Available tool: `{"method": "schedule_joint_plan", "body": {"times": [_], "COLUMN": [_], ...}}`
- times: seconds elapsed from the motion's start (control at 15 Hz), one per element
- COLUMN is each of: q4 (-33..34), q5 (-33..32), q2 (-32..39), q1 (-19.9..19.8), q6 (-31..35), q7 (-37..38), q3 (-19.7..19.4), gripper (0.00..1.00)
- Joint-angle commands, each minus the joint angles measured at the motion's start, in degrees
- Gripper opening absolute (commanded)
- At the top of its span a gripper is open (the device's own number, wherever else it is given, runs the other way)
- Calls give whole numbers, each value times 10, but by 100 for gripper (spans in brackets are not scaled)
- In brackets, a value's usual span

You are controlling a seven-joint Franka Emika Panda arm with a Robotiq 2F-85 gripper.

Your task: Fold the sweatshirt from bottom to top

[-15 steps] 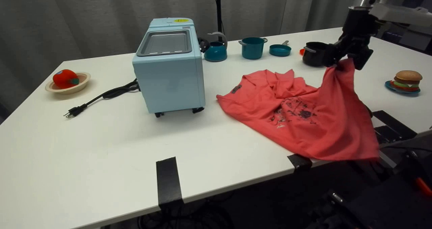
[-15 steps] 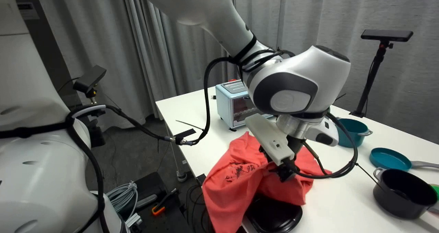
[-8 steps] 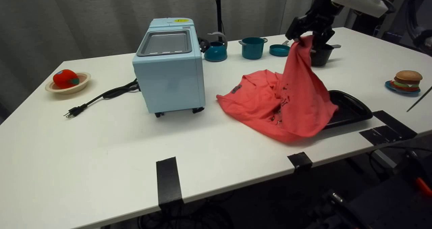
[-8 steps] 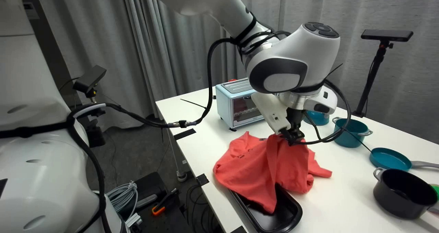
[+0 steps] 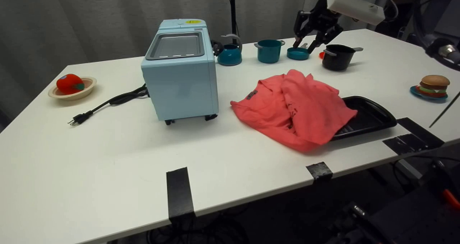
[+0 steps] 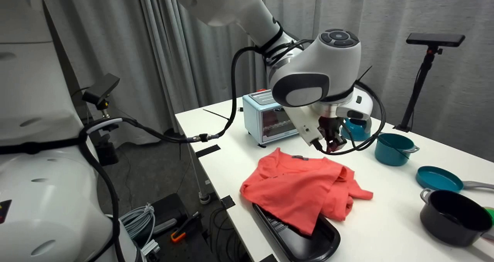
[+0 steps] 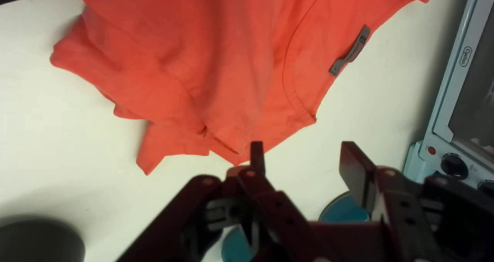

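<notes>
The coral-red sweatshirt (image 5: 316, 107) lies on the table with its lower part flopped over toward the neck, covering most of the dark print. In the wrist view the sweatshirt (image 7: 185, 61) shows its neckline and grey label uncovered. One edge of the sweatshirt (image 6: 297, 181) rests over a black tray (image 6: 320, 242). My gripper (image 5: 304, 47) hangs above the table beyond the fabric in an exterior view. Between the parted fingertips of the gripper (image 7: 303, 150) table surface and some teal cookware show; the sweatshirt is loose of it.
A light-blue toaster oven (image 5: 179, 82) stands beside the neck end. Behind the garment are a teal kettle (image 5: 230, 55), a teal pot (image 5: 269, 51), a teal pan (image 5: 297, 53) and a black pot (image 5: 337, 59). A toy burger (image 5: 434, 86) sits past the tray.
The gripper lifted the hem, carried it over toward the neck and let go. The raised fabric has dropped flat, the jaws have spread, and the tray is uncovered in part.
</notes>
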Motion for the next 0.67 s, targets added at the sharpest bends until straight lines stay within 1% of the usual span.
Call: {"method": "schedule_joint_plan", "body": {"times": [0.0,0.13,0.27,0.47,0.6], "q4": [-29,-46,-62,-90,-102], "q5": [6,-18,-33,-80,-98], "q2": [-11,-12,-8,-5,-4], "q1": [-1,-4,-10,-25,-37], "q6": [40,33,17,-8,-34], "q7": [-13,-11,-16,-6,-16], "q3": [0,-8,-18,-37,-48], "gripper": [86,99,100,100,100]}}
